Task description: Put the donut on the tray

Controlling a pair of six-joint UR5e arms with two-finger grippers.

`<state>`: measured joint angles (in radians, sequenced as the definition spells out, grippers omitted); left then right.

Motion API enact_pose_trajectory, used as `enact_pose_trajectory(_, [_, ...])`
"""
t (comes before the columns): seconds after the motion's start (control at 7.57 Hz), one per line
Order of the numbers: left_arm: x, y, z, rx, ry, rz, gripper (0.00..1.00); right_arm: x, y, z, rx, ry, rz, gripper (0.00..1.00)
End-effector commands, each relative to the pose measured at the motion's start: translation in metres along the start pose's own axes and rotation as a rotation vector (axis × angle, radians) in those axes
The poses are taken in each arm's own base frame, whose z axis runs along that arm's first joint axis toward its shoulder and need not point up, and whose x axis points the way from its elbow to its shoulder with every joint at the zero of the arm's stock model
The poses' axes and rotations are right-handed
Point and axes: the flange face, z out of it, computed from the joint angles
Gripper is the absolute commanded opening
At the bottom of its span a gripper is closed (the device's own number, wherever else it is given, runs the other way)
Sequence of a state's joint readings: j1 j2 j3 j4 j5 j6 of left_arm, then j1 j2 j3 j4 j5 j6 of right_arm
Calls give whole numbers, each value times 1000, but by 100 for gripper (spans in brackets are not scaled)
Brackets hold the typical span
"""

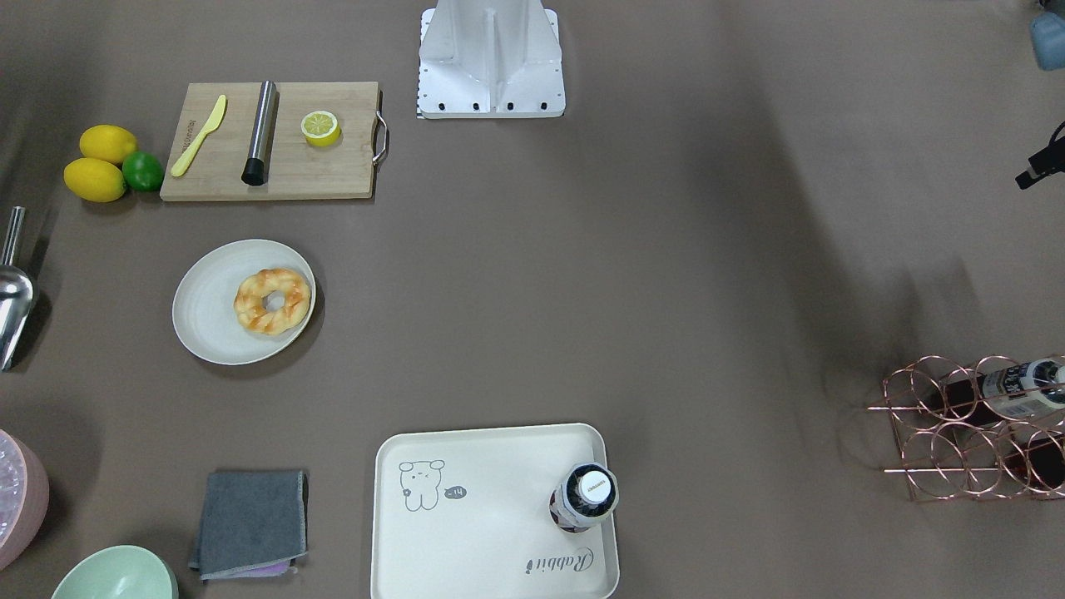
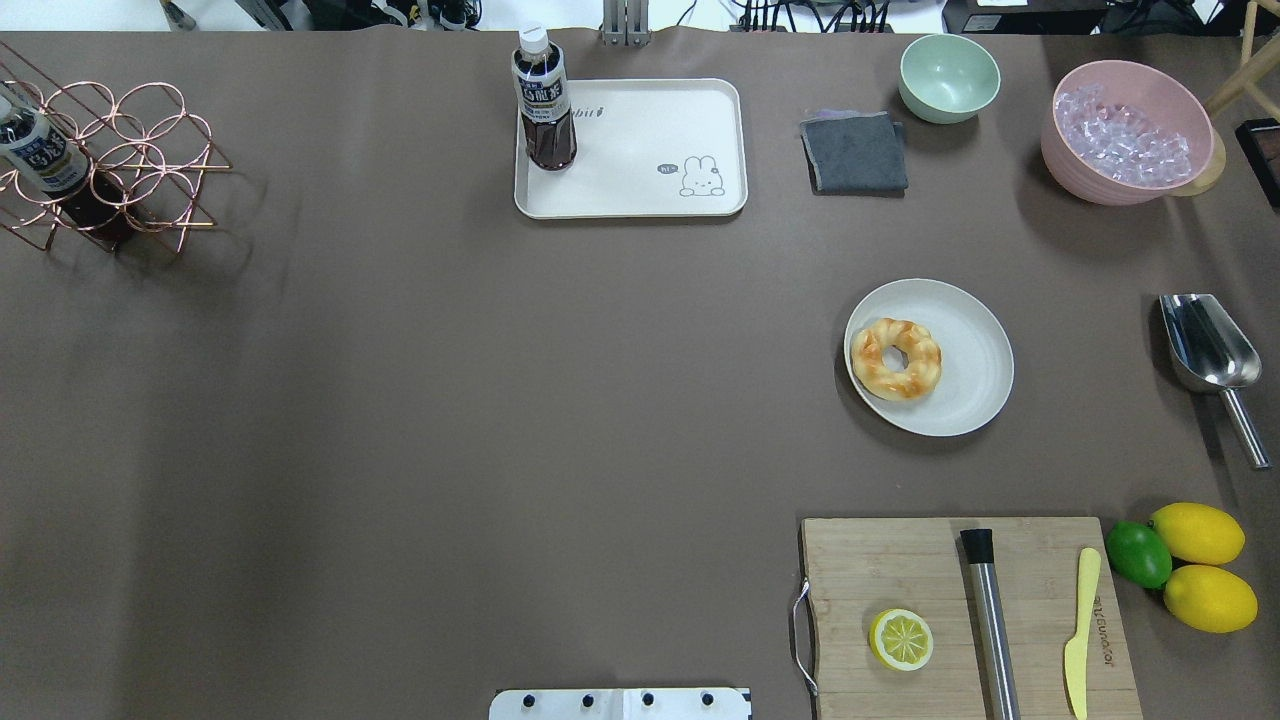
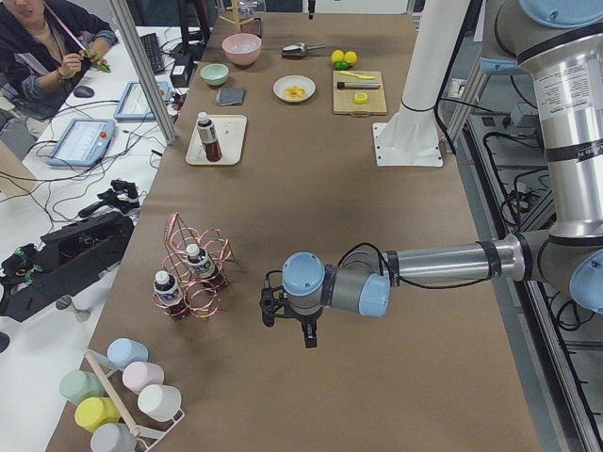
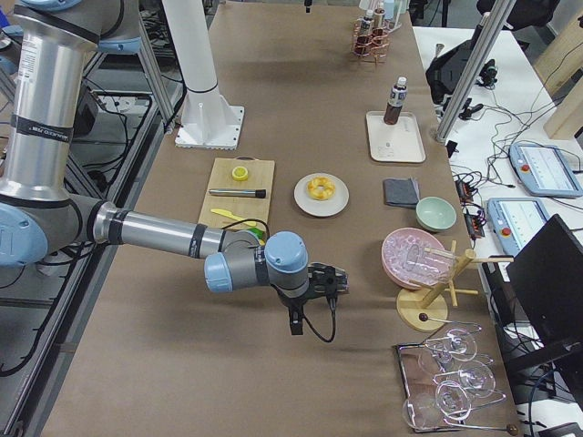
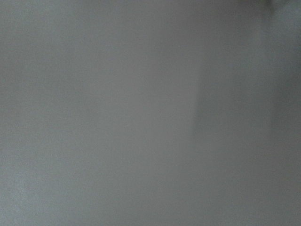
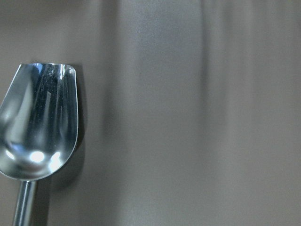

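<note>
Metal scoop (image 6: 40,127) is closest, filling the left of the right wrist view and lying on the brown table (image 6: 197,117). The left wrist view is just blurred grey surface. Donut (image 2: 895,359) lies flat on the round plate (image 2: 970,400), on the half of the plate toward the robot's left, with nothing gripping it. Tray (image 2: 640,190) is well apart from the plate, farther from the robot and nearer the table's middle. A dark bottle (image 2: 545,105) stands upright by the middle of the tray's left edge. Folded grey cloth (image 2: 855,152) lies near the tray's right edge. Cutting board (image 2: 880,570) with a halved lemon (image 2: 901,639) sits closer to the robot than the plate. Left gripper (image 3: 268,307) hangs above the table's left end, well away from the donut. Right gripper (image 4: 339,279) hangs above the right end, over the scoop. Both show in the side views, and their jaws are open.
</note>
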<state>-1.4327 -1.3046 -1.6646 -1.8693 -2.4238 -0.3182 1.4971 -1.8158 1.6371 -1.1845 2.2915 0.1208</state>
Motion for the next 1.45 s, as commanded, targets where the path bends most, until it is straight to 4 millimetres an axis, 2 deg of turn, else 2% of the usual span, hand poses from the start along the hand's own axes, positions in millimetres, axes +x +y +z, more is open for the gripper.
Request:
enact_pose_trajectory(0.0, [1, 0, 0, 1, 0, 4, 98, -7, -10, -7, 14, -26, 6, 100])
enact_pose_trajectory(0.13, [1, -1, -1, 2, 1, 1, 98, -6, 2, -11, 11, -105, 11, 100])
enact_pose_trajectory(0.26, [0, 0, 0, 1, 0, 2, 98, -2, 16, -11, 56, -115, -58, 100])
enact_pose_trajectory(0.4, [0, 0, 0, 1, 0, 2, 98, 5, 26, -4, 106, -122, -107, 100])
enact_pose_trajectory(0.53, [1, -1, -1, 2, 1, 3, 98, 5, 25, -4, 148, -125, -131, 100])
enact_pose_trajectory(0.66, [1, -1, -1, 2, 1, 3, 98, -18, -8, -7, 142, -135, -42, 100])
enact_pose_trajectory(0.92, [1, 0, -1, 2, 1, 3, 98, -85, -97, -5, 96, -133, 2, 100])
enact_pose_trajectory(1.06, [2, -1, -1, 3, 1, 4, 98, -132, -144, -14, 66, -141, 49, 100])
enact_pose_trajectory(1.32, [2, -1, -1, 3, 1, 4, 98, -227, -181, -5, 26, -187, 94, 100])
